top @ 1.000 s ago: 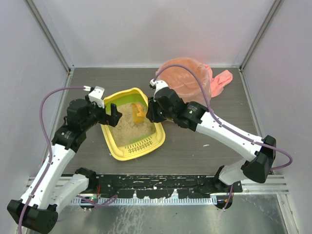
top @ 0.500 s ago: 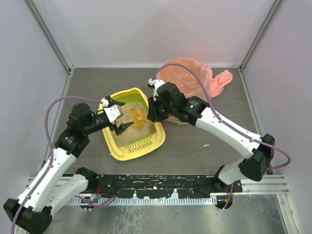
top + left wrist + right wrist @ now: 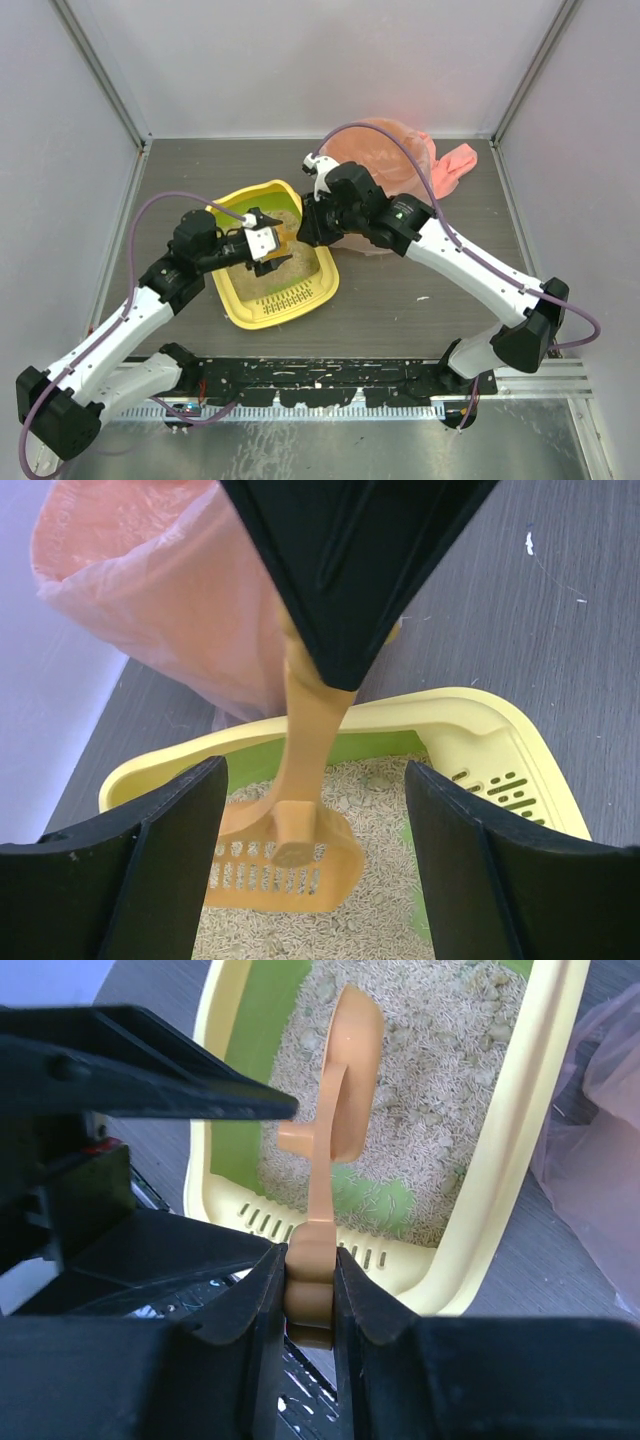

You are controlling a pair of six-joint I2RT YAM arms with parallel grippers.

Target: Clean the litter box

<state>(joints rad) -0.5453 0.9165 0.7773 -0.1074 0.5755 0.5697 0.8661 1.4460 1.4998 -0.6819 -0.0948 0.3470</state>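
**A:** What is the right gripper point(image 3: 310, 1260) doing?

**B:** Its fingers point(image 3: 262, 1300) are clamped tight on the end of the orange scoop point(image 3: 350, 1070)'s handle, and it hangs over the litter box point(image 3: 262, 316).

**A:** And the left gripper point(image 3: 312, 770)?

**B:** Jaws apart, gripping nothing. In its wrist view the two fingers point(image 3: 130, 870) stand either side of the scoop's head, with a clear gap on each side.

**A:** Take me through the rest, big things first.

**B:** The dark table point(image 3: 420, 290) carries everything. The litter box sits on it left of centre, in front of the left arm and turned at an angle. Its slotted ledge point(image 3: 283, 300) is at the near short end.

**A:** And the bin?

**B:** A round bin lined with a pink bag point(image 3: 385, 160) stands at the far right of the box, close behind its far rim.

**A:** How does the scoop sit?

**B:** Steeply, with its slotted head in the air above the litter point(image 3: 440, 1080) and the handle rising to the right gripper.

**A:** And the litter itself?

**B:** Beige and grainy, covering most of the floor; a green patch shows bare near the ledge
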